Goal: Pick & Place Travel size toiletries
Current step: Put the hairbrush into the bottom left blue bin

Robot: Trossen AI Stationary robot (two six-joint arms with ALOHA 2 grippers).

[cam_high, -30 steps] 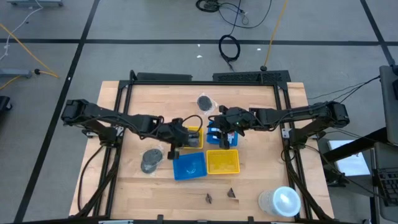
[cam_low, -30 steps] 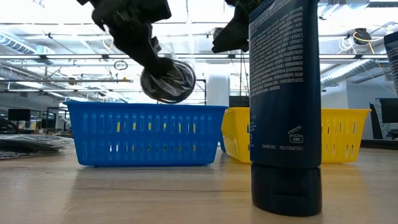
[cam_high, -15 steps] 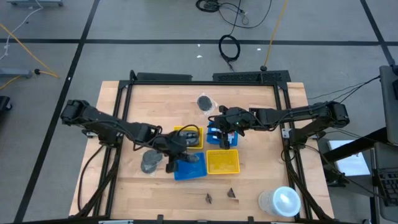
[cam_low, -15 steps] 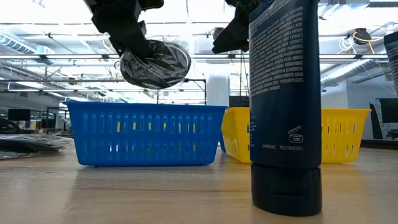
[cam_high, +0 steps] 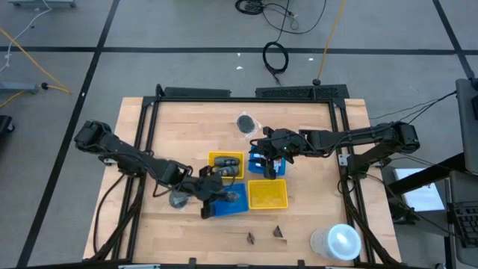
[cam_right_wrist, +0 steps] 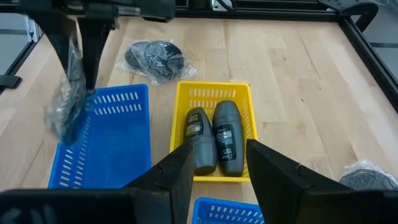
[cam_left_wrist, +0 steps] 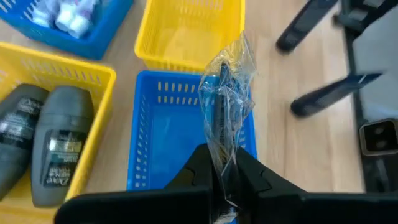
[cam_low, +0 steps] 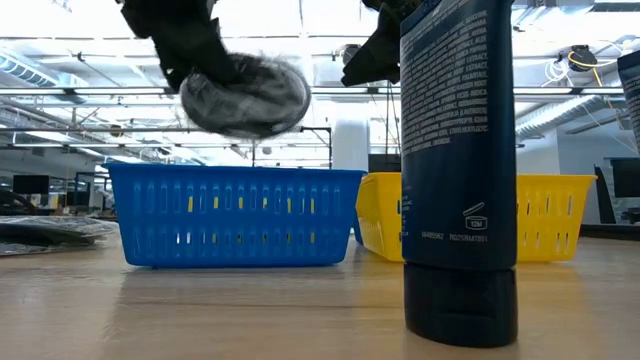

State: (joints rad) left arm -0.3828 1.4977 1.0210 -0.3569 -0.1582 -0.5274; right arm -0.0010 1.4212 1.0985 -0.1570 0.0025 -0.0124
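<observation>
From above, your left pincer (cam_high: 208, 196) hangs over the near blue plastic basket (cam_high: 231, 202) on the wooden table (cam_high: 306, 224), and your right pincer (cam_high: 269, 166) waits over the far small blue basket (cam_high: 258, 160).

From table height, a crinkly clear bag with something dark inside (cam_low: 243, 95) hangs above the blue basket, not in it yet. A tall dark bottle (cam_low: 459, 170) stands close in front.

From the left wrist, your left pincer is clenched on that bag. The little white tubes (cam_left_wrist: 69, 14) already lie in the far blue basket, so I think their part is done.

From the right wrist, your right pincer is spread apart, holding nothing. Another crinkly bag (cam_right_wrist: 155, 59) lies on the table; I think it is still left.
</observation>
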